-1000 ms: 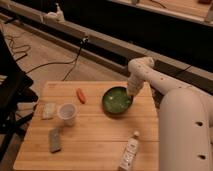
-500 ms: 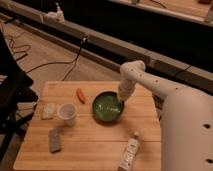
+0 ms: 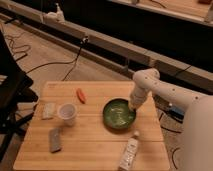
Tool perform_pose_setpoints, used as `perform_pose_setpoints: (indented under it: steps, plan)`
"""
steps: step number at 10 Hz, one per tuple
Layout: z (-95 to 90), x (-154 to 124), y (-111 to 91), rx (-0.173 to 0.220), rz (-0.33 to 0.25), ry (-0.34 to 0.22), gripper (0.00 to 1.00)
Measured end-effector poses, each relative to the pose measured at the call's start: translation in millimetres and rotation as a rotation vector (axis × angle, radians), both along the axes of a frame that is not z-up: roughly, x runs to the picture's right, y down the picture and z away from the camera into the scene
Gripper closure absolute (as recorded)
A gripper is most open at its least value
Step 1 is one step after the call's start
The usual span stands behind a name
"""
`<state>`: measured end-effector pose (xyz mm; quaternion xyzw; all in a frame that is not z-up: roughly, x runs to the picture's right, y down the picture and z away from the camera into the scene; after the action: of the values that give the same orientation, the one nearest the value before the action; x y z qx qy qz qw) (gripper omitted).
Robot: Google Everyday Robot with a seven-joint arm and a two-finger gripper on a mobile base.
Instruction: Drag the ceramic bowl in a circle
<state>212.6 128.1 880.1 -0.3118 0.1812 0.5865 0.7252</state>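
Green bowl [image 3: 119,113]: glossy, round and shallow, with a darker rim and paler inside; sits on the counter right of centre, the widest thing there.
Counter [image 3: 95,145]: pale wooden boards, carrying every item listed below.
End effector [image 3: 133,106]: comes down from the right onto the bowl's right rim, at or just inside the edge; I cannot tell its state, as the tip merges with the rim.
Arm [image 3: 165,92]: white, bent at an elbow above the counter's far right edge, with the forearm pointing down toward the bowl.
Robot body [image 3: 197,137]: large white shell filling the near right corner, just beside the counter's right edge.
Cup [image 3: 67,113]: translucent white, upright, left of the bowl and apart from it.
Orange item [image 3: 80,95]: small and oblong, lying far-left of the bowl, between cup and bowl but farther back.
Pale packet [image 3: 49,110]: flat, just left of the cup.
Grey block [image 3: 55,139]: flat, lying near the counter's near left side, nearer than the cup.
Bottle [image 3: 128,152]: white, lying on its side at the near edge, nearer than the bowl and apart from it.
Chair [image 3: 12,87]: dark, off the counter's left side.
Cables [image 3: 35,62]: dark, trailing over the floor beyond the counter.
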Motion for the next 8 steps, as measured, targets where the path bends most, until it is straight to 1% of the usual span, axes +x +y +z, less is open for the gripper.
perform_pose_setpoints:
  steps: [1,2,3,4,5,6,7,8]
  plan:
    - [5.0,16,-7,0.008,0.019,0.040,1.00]
    - [13.0,24,-18,0.023,0.035,0.069,1.00]
    - [22.8,20,-33,0.042,0.043,0.083,1.00]
    - [28.5,13,-41,0.052,0.046,0.083,1.00]
    - [33.5,-2,-52,0.067,0.042,0.070,1.00]
    - [35.2,-22,-59,0.082,0.030,0.044,1.00]
    - [33.0,-43,-64,0.100,0.009,0.011,1.00]
    - [27.2,-61,-61,0.112,-0.029,-0.027,1.00]
